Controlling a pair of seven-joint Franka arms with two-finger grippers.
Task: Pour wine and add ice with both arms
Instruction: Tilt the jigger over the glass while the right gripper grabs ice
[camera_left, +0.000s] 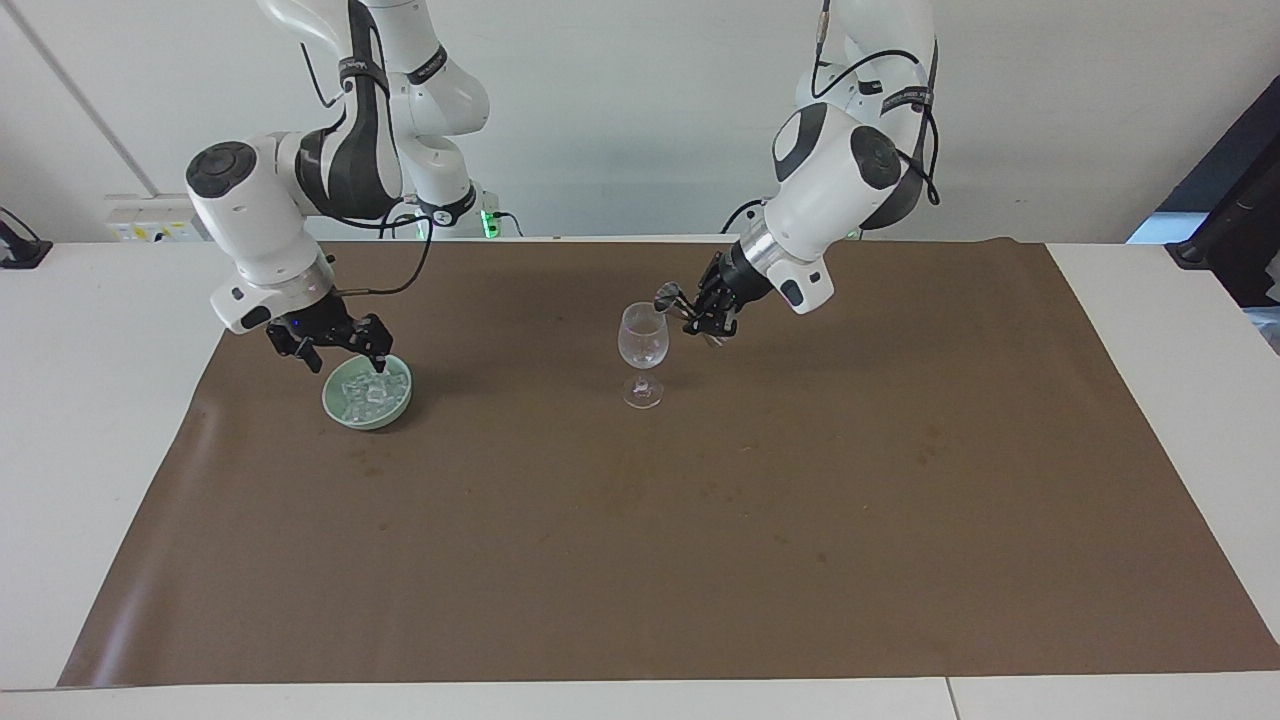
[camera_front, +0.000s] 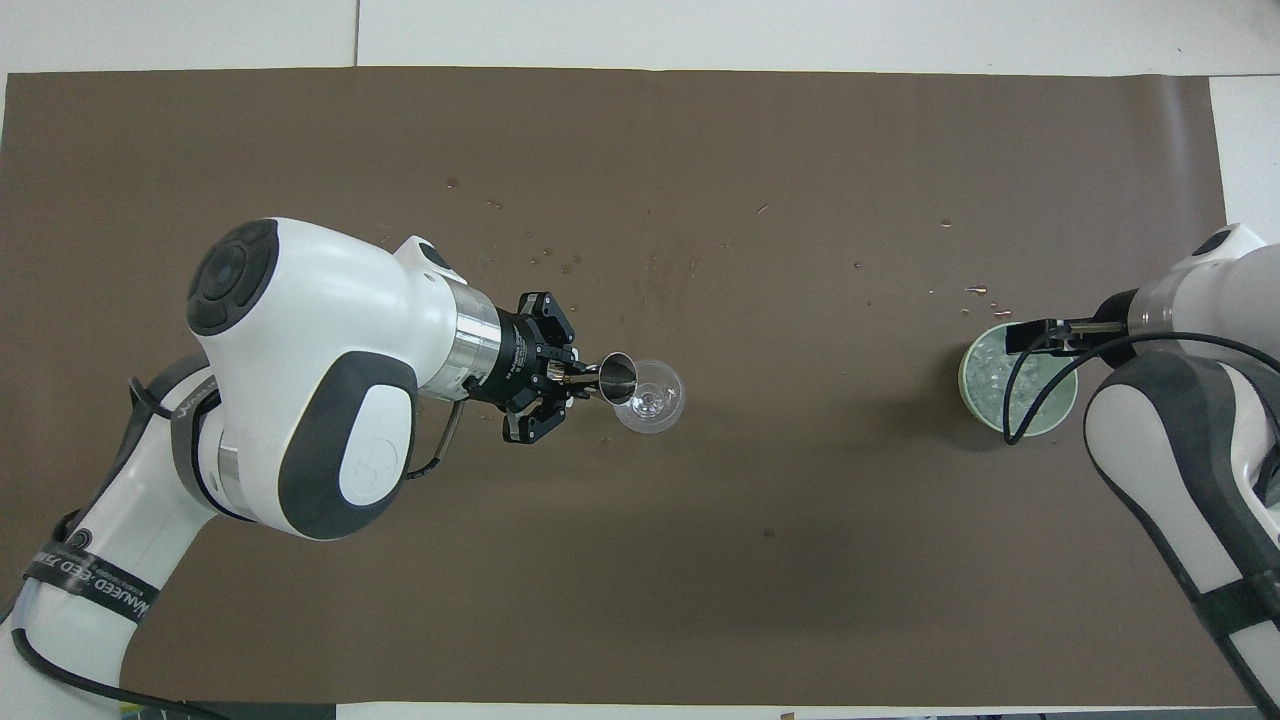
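Observation:
A clear wine glass (camera_left: 643, 340) (camera_front: 650, 397) stands upright mid-mat. My left gripper (camera_left: 688, 306) (camera_front: 583, 377) is shut on a small metal cup (camera_left: 666, 294) (camera_front: 618, 378), which is tilted with its mouth at the glass's rim. I cannot see any wine; the glass looks clear. A green bowl (camera_left: 395, 410) (camera_front: 968, 385) toward the right arm's end holds the ice (camera_left: 362, 394) (camera_front: 990, 372), several small clear cubes. My right gripper (camera_left: 340, 352) (camera_front: 1030, 338) hangs open just over the bowl's rim on the side farther from the robots, holding nothing.
A brown mat (camera_left: 700, 520) covers most of the white table (camera_left: 90, 400). Small drops and specks (camera_front: 560, 262) dot the mat farther from the robots than the glass. A dark object (camera_left: 1235, 235) stands off the table at the left arm's end.

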